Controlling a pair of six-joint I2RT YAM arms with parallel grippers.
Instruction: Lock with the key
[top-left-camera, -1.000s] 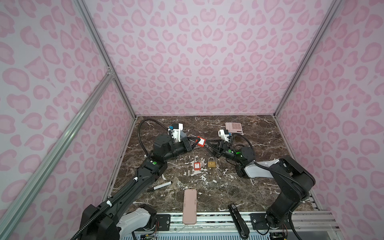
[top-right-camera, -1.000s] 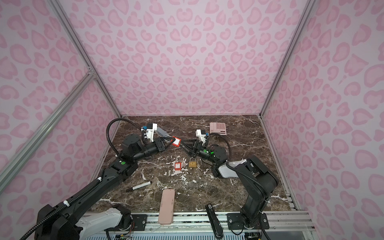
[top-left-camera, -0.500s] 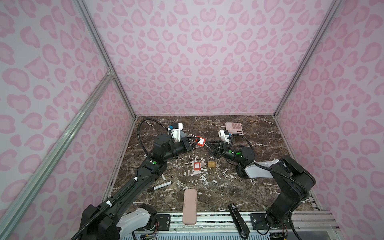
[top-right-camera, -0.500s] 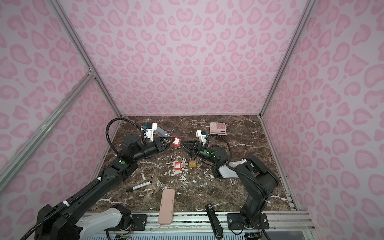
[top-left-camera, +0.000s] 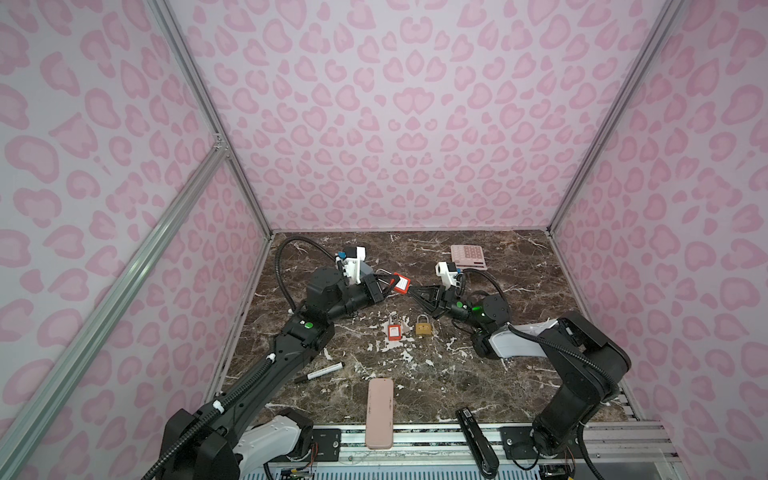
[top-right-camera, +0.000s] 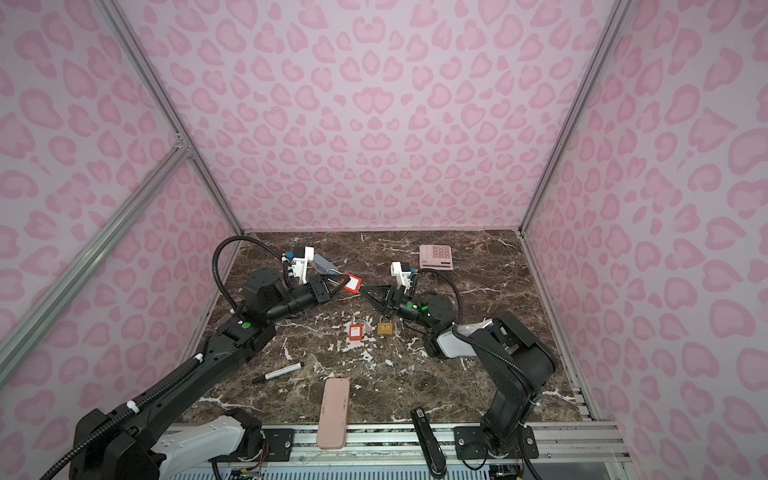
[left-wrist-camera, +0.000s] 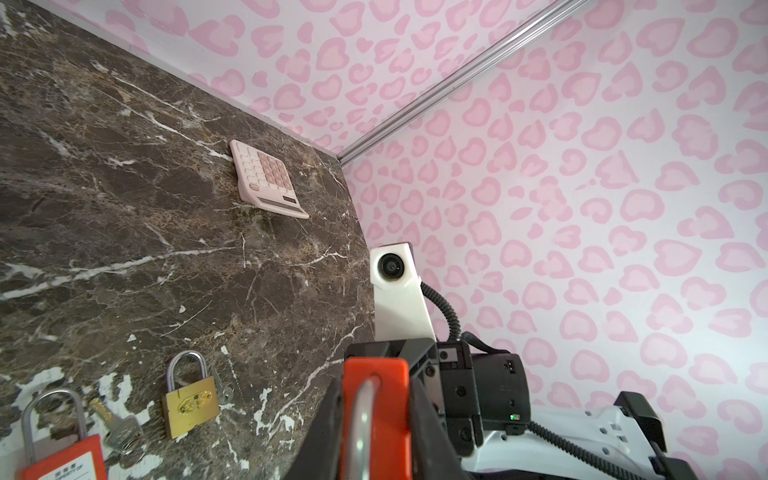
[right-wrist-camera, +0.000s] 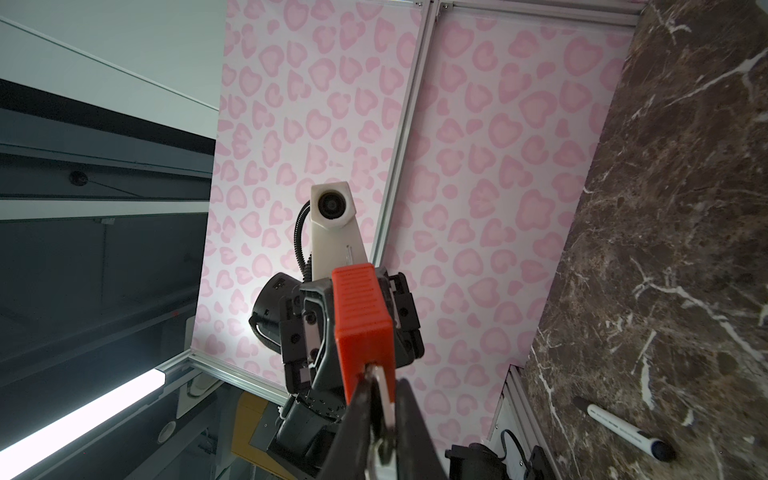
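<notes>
1. In both top views the key is too small to make out. They show the right gripper (top-left-camera: 412, 292) tips meeting the red padlock (top-left-camera: 401, 284), which is held above the table (top-left-camera: 519, 357) toward the back.
2. The left wrist view shows the left gripper (left-wrist-camera: 374, 440) clamped on that padlock's body, one jaw on each side. The shackle runs off the frame's edge and the keyhole end faces away.
3. Only the right wrist view shows the key (right-wrist-camera: 385, 399), pinched between the closed right jaws at the padlock's end. How deep it sits cannot be told.
4. The second red padlock (left-wrist-camera: 62, 453) is cut off in the left wrist view. The top views show it whole, lying beside the brass padlock (top-left-camera: 423, 328).
5. The loose keys (left-wrist-camera: 120, 430) beside those two locks show only in the left wrist view.
</notes>
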